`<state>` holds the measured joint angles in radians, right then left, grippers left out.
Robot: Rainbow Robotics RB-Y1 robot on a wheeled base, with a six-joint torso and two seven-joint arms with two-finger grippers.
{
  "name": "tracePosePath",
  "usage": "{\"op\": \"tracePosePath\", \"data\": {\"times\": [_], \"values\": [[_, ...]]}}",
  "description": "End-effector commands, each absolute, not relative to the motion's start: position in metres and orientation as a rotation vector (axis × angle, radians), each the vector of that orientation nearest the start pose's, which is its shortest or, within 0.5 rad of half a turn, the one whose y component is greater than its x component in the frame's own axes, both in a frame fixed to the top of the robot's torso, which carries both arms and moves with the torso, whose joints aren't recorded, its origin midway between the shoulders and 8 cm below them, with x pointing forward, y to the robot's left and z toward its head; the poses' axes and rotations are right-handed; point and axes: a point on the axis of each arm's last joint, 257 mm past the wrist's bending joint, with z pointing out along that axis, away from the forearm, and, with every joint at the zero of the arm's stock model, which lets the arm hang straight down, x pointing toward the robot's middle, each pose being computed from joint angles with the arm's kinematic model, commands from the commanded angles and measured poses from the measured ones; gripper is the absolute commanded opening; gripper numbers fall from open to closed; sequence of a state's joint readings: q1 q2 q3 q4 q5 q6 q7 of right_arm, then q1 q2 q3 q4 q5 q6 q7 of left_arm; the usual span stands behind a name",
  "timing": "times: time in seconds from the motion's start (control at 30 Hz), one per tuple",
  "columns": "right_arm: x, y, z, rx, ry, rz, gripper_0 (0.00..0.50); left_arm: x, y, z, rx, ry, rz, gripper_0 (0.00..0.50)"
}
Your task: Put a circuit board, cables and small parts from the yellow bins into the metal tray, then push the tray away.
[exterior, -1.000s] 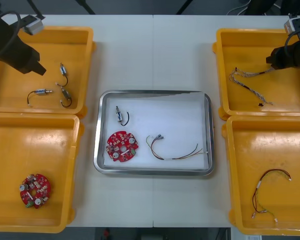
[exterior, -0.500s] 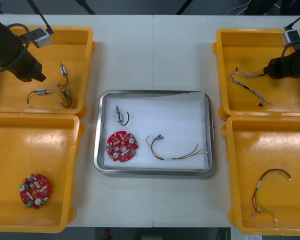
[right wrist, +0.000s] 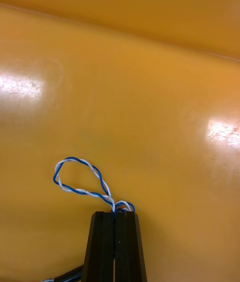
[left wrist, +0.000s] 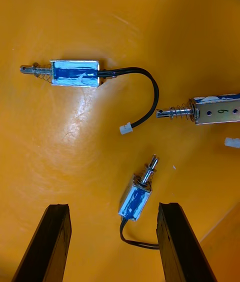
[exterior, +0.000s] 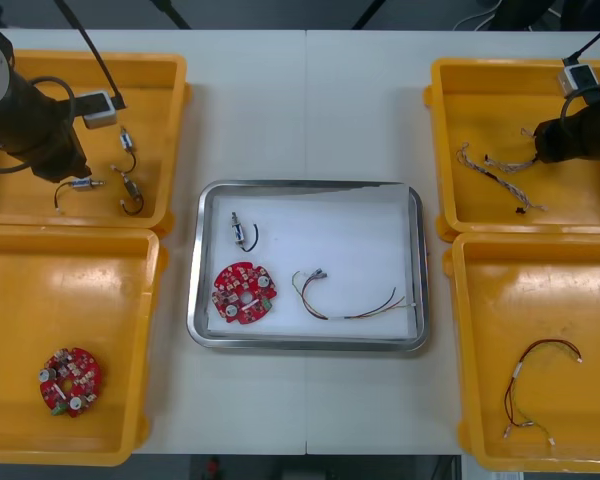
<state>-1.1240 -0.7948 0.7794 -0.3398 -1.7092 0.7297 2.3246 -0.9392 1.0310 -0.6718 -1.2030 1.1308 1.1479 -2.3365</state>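
My right gripper (exterior: pixel 536 142) is inside the far right yellow bin (exterior: pixel 450 130). In the right wrist view its fingers (right wrist: pixel 102 242) are shut together, with the twisted blue and white cable (right wrist: pixel 75 178) pinched at their tips. The rest of that cable (exterior: pixel 495 168) trails across the bin floor. My left gripper (left wrist: pixel 114 206) hangs open over the far left bin (exterior: pixel 170 130), above three small metal parts; one part (left wrist: pixel 135 199) lies between its fingers, untouched. The metal tray (exterior: pixel 195 300) holds a red circuit board (exterior: pixel 243 293), a small metal part (exterior: pixel 242 232) and a red and yellow cable (exterior: pixel 350 302).
The near left bin (exterior: pixel 145 330) holds another red circuit board (exterior: pixel 70 380). A black, red and yellow cable (exterior: pixel 535 385) lies in the near right bin (exterior: pixel 465 330). Two more small metal parts (left wrist: pixel 75 72) (left wrist: pixel 220 112) lie beyond my left fingers.
My right gripper has shut on the twisted cable. My left arm has moved down and nearer to the small metal parts, still open.
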Motion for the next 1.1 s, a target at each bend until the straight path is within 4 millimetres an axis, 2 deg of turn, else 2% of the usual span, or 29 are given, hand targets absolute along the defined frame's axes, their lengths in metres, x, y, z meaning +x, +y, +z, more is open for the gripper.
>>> {"op": "tracePosePath", "data": {"times": [0.03,0.27,0.43,0.5,0.53,0.57,0.6,0.63,0.67,0.9,1.1], "values": [[0.654,-0.411,-0.171,-0.420,2.324,0.024,0.000,0.600,0.383,-0.139,1.383,2.184,0.501,0.500],[0.633,-0.426,-0.151,-0.538,2.367,0.011,0.000,0.599,0.380,-0.155,1.444,2.160,0.524,0.500],[0.628,-0.428,-0.151,-0.555,2.377,0.016,0.000,0.598,0.381,-0.164,1.477,2.143,0.545,0.500],[0.629,-0.429,-0.150,-0.557,2.373,0.011,0.024,0.598,0.382,-0.166,1.482,2.140,0.550,0.500],[0.629,-0.429,-0.150,-0.558,2.371,0.010,0.075,0.598,0.384,-0.167,1.484,2.139,0.555,0.500],[0.629,-0.429,-0.150,-0.558,2.371,0.010,0.152,0.599,0.382,-0.167,1.485,2.136,0.554,0.500],[0.630,-0.430,-0.150,-0.561,2.368,0.004,0.356,0.598,0.383,-0.168,1.485,2.137,0.554,0.500],[0.629,-0.431,-0.150,-0.558,2.370,0.004,0.481,0.598,0.383,-0.168,1.487,2.136,0.554,0.500],[0.629,-0.433,-0.151,-0.553,2.373,0.002,0.500,0.598,0.383,-0.168,1.487,2.136,0.554,0.500],[0.616,-0.441,-0.165,-0.497,2.432,0.038,0.500,0.598,0.390,-0.168,1.479,2.147,0.567,0.500],[0.611,-0.445,-0.182,-0.351,2.474,0.100,0.500,0.598,0.400,-0.171,1.463,2.169,0.574,0.500]]}}
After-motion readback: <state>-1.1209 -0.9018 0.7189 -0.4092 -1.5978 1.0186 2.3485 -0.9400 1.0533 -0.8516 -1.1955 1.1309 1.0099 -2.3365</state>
